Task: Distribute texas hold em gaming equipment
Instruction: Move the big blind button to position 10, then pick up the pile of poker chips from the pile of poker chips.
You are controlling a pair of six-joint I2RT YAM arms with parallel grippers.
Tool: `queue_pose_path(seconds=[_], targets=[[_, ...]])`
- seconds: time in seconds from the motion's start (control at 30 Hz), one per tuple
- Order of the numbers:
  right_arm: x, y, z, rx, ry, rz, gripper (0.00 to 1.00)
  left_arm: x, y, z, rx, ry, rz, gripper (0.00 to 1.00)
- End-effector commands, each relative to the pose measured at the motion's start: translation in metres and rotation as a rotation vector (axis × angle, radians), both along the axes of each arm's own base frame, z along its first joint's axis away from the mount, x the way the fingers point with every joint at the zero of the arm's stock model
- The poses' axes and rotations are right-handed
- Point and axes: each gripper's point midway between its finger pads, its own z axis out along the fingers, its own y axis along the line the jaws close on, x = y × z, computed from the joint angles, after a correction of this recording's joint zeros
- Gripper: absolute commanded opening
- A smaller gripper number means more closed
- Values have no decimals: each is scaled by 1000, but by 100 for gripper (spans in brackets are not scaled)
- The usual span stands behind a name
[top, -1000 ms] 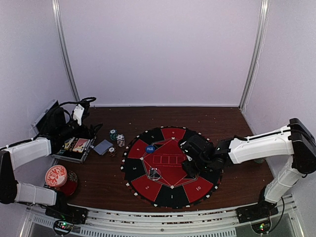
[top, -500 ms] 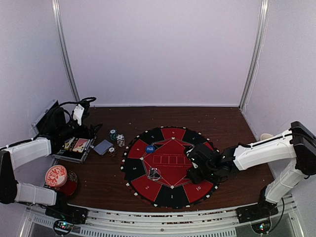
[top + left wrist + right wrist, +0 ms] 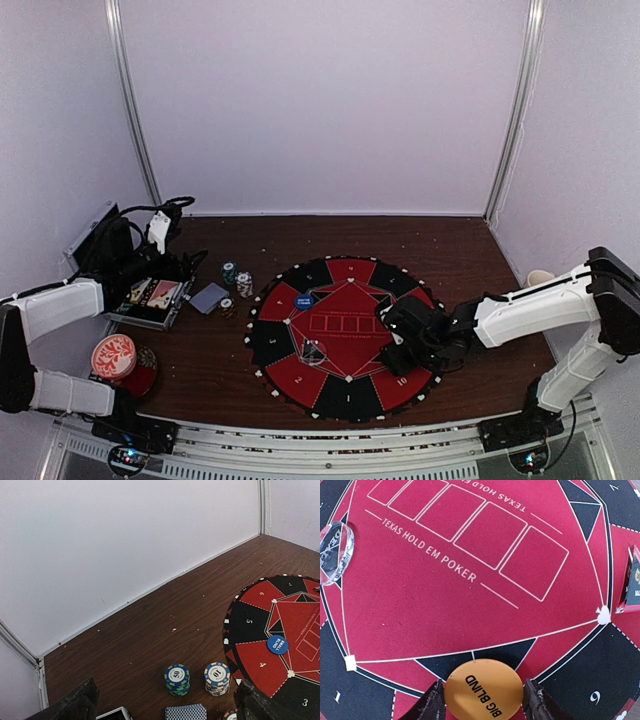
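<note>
In the right wrist view my right gripper (image 3: 485, 701) is shut on the orange button disc (image 3: 484, 689), marked BIG BLIND, with a finger pressed on each side of it. It hangs low over the near-right part of the round mat (image 3: 340, 385), where the top view shows the right gripper (image 3: 393, 346). The blue button disc (image 3: 303, 300) lies on the mat's left side. Left of the mat stand a teal chip stack (image 3: 177, 679), a white chip stack (image 3: 217, 678) and a deck of cards (image 3: 185, 713). My left gripper (image 3: 162, 704) is open above them, holding nothing.
An open case (image 3: 150, 297) with cards in it lies at the far left under the left arm. A red-and-white patterned disc (image 3: 113, 356) sits near the left front. A clear round button (image 3: 332, 552) and a small plaque (image 3: 630, 582) rest on the mat.
The right arm has drawn a little toward the near right of the mat, carrying the orange disc. The left arm has not moved.
</note>
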Motion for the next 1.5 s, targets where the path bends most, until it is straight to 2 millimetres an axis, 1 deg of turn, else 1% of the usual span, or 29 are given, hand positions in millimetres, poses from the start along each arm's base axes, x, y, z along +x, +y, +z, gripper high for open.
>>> queue_pose_path(seconds=[0.0,0.1,0.23,0.3,0.37,0.4,0.47,0.5,0.6,0.63,0.7,0.8,0.87,0.97,1.03,1.13,1.2,1.37,1.47], targets=[[3,1,3,6,-17,-12,56,5,2,12,-7,-33,4,98],[5,3,7,7,-26,-9,63,5,1,11,-6,-32,2,98],[10,8,18,11,-49,-6,72,6,2,10,-6,-30,4,98],[15,11,30,18,-73,-7,77,6,1,10,-6,-28,3,98],[21,15,45,28,-106,-6,82,6,1,9,-6,-28,2,98],[25,16,53,28,-122,-7,85,6,1,9,-5,-26,2,98],[35,20,72,30,-176,-23,96,6,1,9,-5,-24,0,98],[41,20,81,30,-205,-36,100,6,1,8,-4,-23,0,98],[59,23,111,33,-306,-78,100,6,0,9,-4,-23,-3,98],[67,23,124,37,-346,-113,100,6,0,9,-3,-23,-5,98],[76,21,137,13,-394,-147,100,6,-1,7,-3,-15,-10,98],[87,21,149,0,-443,-185,100,7,-2,5,2,-3,-19,98],[91,27,149,9,-449,-184,100,8,-4,2,2,7,-30,98],[95,34,138,27,-455,-181,100,5,-10,-1,0,17,-73,98],[97,36,128,18,-455,-182,100,3,-16,-2,-3,24,-115,98],[97,36,120,15,-444,-186,100,5,-16,-7,0,43,-119,98],[96,37,121,36,-446,-187,100,6,-17,-15,12,73,-132,98],[91,35,128,98,-460,-182,99,9,-28,-33,14,164,-207,98],[90,32,128,106,-467,-188,99,5,-33,-35,15,180,-256,98]])
